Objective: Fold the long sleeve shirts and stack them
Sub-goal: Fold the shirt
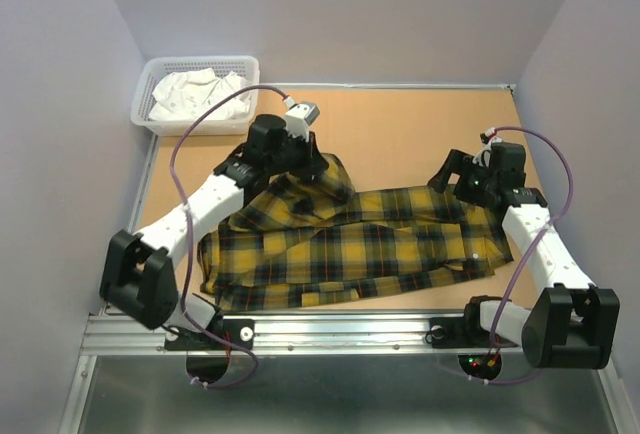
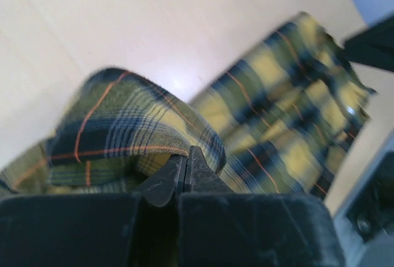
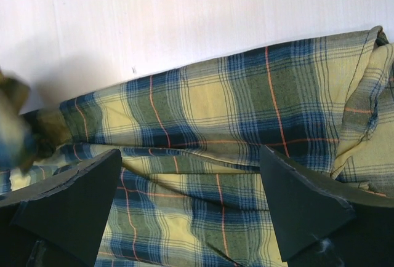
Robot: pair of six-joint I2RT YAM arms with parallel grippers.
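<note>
Brown tabletop [image 1: 400, 124], yellow plaid shirt [image 1: 370, 244] spread, left gripper [image 2: 186, 156] closed, seemingly pinching its fold, right gripper [image 3: 189, 156] wide open.

One yellow plaid shirt [image 1: 360, 244]. One white basket [image 1: 148, 106]. White cloth [image 1: 200, 94] in the basket: crumpled heap, piece count can't be told. Two robot arms: left arm [image 1: 200, 209], right arm [image 1: 540, 239]. Two grippers: left gripper [image 2: 188, 156], right gripper [image 3: 191, 153]. Two purple cables [image 1: 175, 164]. One table [image 1: 400, 124].
</note>
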